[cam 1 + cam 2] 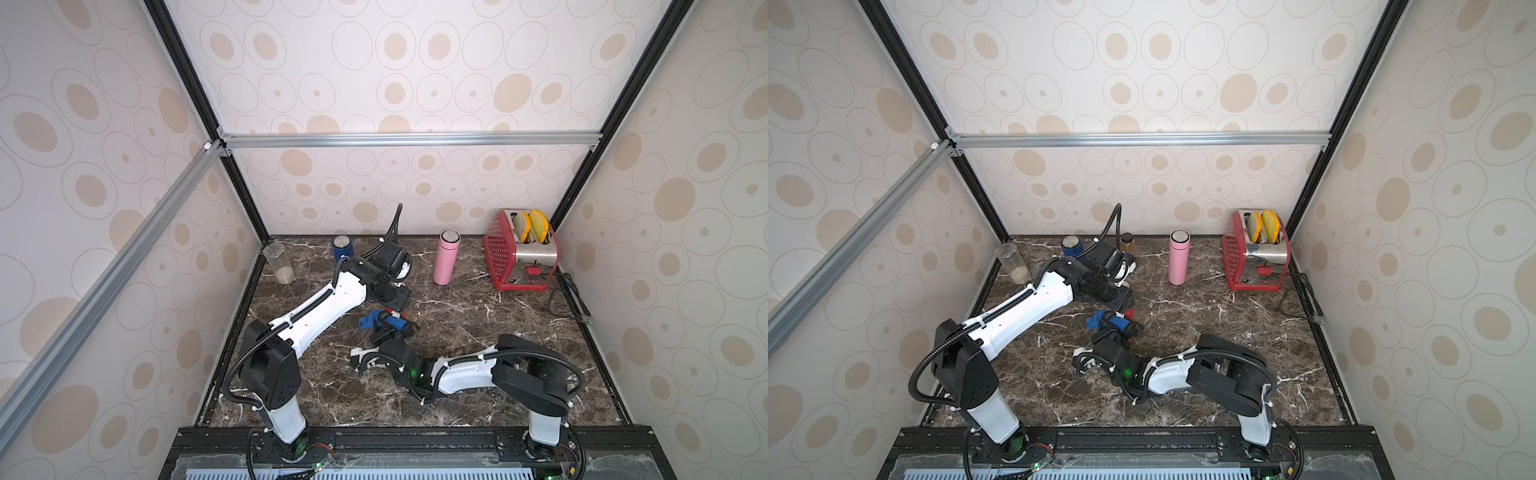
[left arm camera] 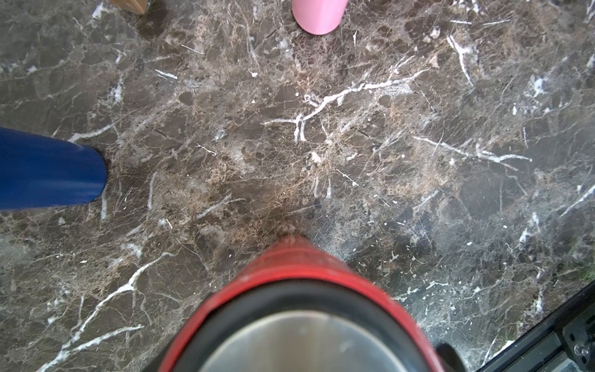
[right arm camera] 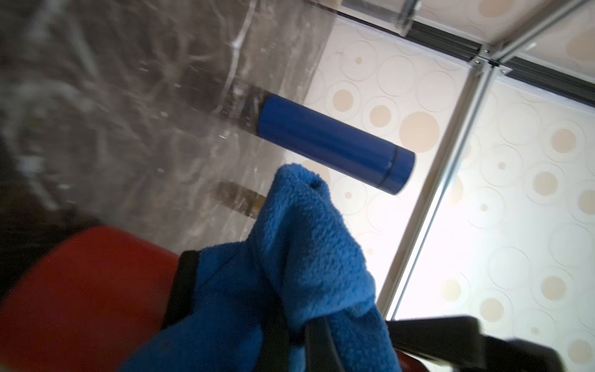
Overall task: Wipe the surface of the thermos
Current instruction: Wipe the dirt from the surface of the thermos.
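The left end effector point(image 1: 395, 306) is sitting closed, it seems on the upper part of the red cylindrical metal thermos with a steel lid point(image 2: 289, 267). This thermos is apparently standing upright on the dark marble tabletop point(image 1: 498, 324), nearer to the robot than the slim pink bottle point(image 1: 445, 257). The right end effector point(image 1: 386, 330) is pinching a soft blue fleece cloth point(image 3: 299, 244) beside the red thermos. I am judging the thermos stiff, smooth and slippery, so gripping just under the lid is looking safest.
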You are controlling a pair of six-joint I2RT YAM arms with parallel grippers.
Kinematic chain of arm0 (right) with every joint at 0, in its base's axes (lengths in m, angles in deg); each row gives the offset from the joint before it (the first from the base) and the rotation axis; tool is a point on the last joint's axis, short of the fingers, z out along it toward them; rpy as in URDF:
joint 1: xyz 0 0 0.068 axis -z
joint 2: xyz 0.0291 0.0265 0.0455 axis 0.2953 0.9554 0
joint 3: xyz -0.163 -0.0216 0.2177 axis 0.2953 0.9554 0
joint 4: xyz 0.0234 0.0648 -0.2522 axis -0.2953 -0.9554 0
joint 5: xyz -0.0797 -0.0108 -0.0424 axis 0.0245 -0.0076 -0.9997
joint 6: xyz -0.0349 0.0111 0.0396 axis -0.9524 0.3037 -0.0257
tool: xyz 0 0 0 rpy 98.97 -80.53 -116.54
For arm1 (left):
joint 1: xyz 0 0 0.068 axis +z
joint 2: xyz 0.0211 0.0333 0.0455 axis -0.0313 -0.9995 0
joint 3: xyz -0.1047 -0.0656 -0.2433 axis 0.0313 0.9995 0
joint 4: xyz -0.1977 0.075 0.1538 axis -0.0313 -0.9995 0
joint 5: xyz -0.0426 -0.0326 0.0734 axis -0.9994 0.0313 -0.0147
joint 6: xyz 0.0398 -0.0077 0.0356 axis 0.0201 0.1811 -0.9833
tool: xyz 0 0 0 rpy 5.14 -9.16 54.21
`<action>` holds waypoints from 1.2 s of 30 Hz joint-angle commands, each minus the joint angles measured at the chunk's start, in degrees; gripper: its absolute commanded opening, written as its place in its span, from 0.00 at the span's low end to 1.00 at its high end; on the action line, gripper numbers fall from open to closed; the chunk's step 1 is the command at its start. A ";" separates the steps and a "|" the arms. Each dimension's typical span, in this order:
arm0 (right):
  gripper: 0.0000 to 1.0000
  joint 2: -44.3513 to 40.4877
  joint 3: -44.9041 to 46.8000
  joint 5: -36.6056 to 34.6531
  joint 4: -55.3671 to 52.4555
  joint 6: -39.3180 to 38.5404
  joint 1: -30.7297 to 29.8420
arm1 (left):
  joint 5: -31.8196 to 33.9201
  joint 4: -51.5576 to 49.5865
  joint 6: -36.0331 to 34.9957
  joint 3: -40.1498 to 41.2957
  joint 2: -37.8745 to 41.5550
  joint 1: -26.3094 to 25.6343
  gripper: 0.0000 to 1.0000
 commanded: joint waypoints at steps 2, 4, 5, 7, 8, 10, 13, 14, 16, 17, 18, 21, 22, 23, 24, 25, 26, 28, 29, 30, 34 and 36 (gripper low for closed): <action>0.00 -4.72 -2.59 -1.23 2.32 -6.94 3.04 | 0.85 -8.51 -1.41 -1.19 -0.83 -0.96 0.00; 0.00 -5.22 -2.65 -0.92 2.55 -8.04 3.49 | 0.86 -8.51 -1.44 -1.06 -0.98 -1.07 0.00; 0.00 -5.25 -2.66 -0.94 2.50 -8.14 3.64 | 0.90 -8.63 -1.50 -1.18 -1.10 -1.01 0.00; 0.00 -5.16 -2.31 -1.06 1.26 -6.76 3.64 | 1.04 -8.85 -1.61 -1.31 -1.21 -1.04 0.00; 0.00 -4.72 -1.88 -1.08 0.39 -5.55 3.64 | 0.99 -8.94 -1.67 -1.40 -1.25 -1.04 0.00; 0.00 -2.98 -1.08 -1.38 -0.26 -2.86 3.66 | 0.86 -9.21 -1.91 -1.66 -1.49 -1.05 0.00; 0.00 0.90 -0.32 -2.08 -1.43 1.96 3.60 | 0.66 -9.69 -2.07 -2.01 -1.89 -1.01 0.00; 0.00 2.39 -0.24 -2.30 -1.76 3.66 3.50 | 0.64 -9.87 -2.16 -2.10 -1.97 -1.07 0.00; 0.00 5.29 -0.21 -2.49 -2.46 6.74 3.47 | 0.64 -10.24 -2.37 -2.36 -2.19 -1.04 0.00; 0.00 6.64 -0.36 -2.63 -2.60 8.70 3.51 | 0.64 -10.50 -2.51 -2.45 -2.33 -1.01 0.00; 0.00 7.95 -0.52 -2.71 -2.57 10.11 3.47 | 0.69 -10.80 -2.71 -2.63 -2.38 -1.05 0.00; 0.00 9.85 -0.94 -3.02 -3.50 12.61 3.48 | 0.90 -11.36 -3.20 -2.98 -2.62 -1.04 0.00; 0.00 10.00 -1.07 -3.02 -4.24 13.48 3.48 | 1.10 -11.49 -3.16 -3.07 -2.62 -1.09 0.00; 0.00 9.96 -1.11 -2.93 -5.04 14.34 3.53 | 1.21 -11.49 -3.24 -3.10 -2.59 -1.00 0.00; 0.00 9.80 -0.99 -3.01 -5.64 14.84 3.50 | 1.25 -11.49 -3.35 -3.17 -2.47 -1.01 0.00; 0.00 9.55 -0.77 -3.09 -5.93 15.24 3.49 | 1.34 -11.50 -3.34 -3.24 -2.41 -1.04 0.00; 0.00 9.15 -0.34 -3.26 -6.22 15.58 3.43 | 1.56 -11.37 -3.34 -3.30 -2.38 -1.01 0.00; 0.00 7.90 0.78 -3.79 -6.37 16.06 3.12 | 1.77 -10.94 -3.42 -3.24 -2.05 -1.04 0.00; 0.00 6.83 1.60 -4.27 -6.56 16.36 2.90 | 2.00 -10.66 -3.42 -3.24 -1.90 -1.09 0.00; 0.00 5.91 2.35 -4.70 -6.65 16.78 2.60 | 2.22 -10.33 -3.53 -3.18 -1.65 -1.01 0.00; 0.00 -0.64 6.52 -8.14 -9.43 20.41 0.53 | 2.40 -8.58 -3.61 -2.91 -0.60 -0.40 0.00; 0.00 -4.88 8.24 -10.09 -13.64 25.07 -0.76 | 1.86 -7.51 -3.60 -2.64 -0.03 0.22 0.00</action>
